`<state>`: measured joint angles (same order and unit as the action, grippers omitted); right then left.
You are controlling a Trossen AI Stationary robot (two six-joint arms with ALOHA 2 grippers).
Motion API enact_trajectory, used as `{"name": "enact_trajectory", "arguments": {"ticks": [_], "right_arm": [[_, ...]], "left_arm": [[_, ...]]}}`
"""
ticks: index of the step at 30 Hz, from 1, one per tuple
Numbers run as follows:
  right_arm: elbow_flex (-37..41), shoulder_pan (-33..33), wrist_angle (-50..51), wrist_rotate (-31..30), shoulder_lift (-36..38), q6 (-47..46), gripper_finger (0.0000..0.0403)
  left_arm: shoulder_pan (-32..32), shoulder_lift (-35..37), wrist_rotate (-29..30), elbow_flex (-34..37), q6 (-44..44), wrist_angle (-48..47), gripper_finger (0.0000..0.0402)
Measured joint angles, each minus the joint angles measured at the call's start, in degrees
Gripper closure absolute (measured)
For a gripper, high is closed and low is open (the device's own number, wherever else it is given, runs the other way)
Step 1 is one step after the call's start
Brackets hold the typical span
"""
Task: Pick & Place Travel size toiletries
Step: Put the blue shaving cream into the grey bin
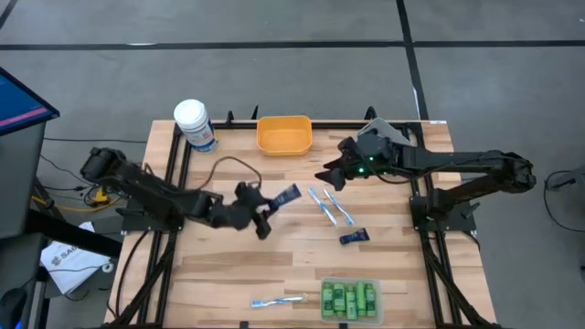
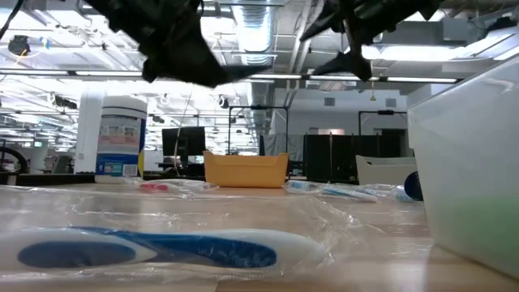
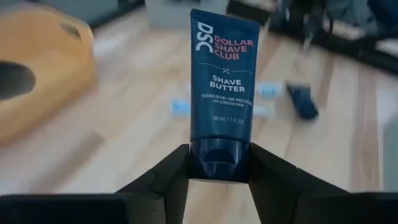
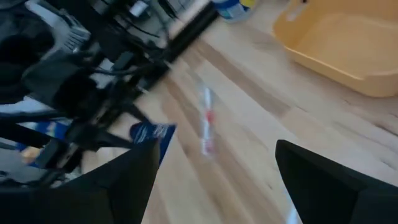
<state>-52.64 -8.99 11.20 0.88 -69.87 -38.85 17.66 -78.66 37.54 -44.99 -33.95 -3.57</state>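
My left gripper (image 1: 271, 203) is over the table's middle, shut on a dark navy flat tube (image 3: 222, 74) printed "Shave Butter", one of the travel size toiletries. My right gripper (image 1: 331, 174) hangs open above the far right of the table with nothing between its fingers (image 4: 323, 180). Two light-blue toothbrushes (image 1: 329, 206) lie flat on the wood right of the held tube. A second navy tube (image 1: 354, 237) lies near them. Another wrapped toothbrush (image 1: 277, 301) lies at the near edge. Green bottles (image 1: 349, 298) fill a clear bin. My left gripper pinches the tube's cap end (image 3: 219, 155) between its two fingers (image 3: 168, 174). The fingers come from the table's left, slanting a little downward, in line with the tube. The tube is lifted clear of the table and sticks out ahead of the fingers, its flat end (image 1: 294, 191) farthest away.
An orange bin (image 1: 283, 134) stands at the far edge, with a large white-lidded canister (image 1: 194, 123) to its left. The clear bin (image 1: 350, 318) sits at the near right edge. Black frame rails (image 1: 164, 228) run along both sides of the table.
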Motion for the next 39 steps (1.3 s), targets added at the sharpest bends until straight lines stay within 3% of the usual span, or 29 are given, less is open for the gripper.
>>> {"name": "enact_trajectory", "arguments": {"ticks": [10,15,31,39], "right_arm": [[0.0,0.0,-10.4,6.1,-6.5,-3.7,0.0092],[0.0,0.0,-17.7,10.2,-9.9,-5.3,0.0092],[0.0,-3.8,-20.0,11.7,-7.7,-6.8,0.0092],[-1.9,-2.7,-23.1,14.2,-12.8,-9.4,0.0094]], "left_arm": [[-5.6,3.7,0.0,0.1,12.1,8.3,0.0266],[-6.9,3.7,-0.6,-0.1,12.8,9.5,0.0263],[-6.8,3.6,-1.5,0.0,14.9,8.5,0.0262],[-6.9,3.6,-1.6,0.0,15.9,8.5,0.0261]]}}
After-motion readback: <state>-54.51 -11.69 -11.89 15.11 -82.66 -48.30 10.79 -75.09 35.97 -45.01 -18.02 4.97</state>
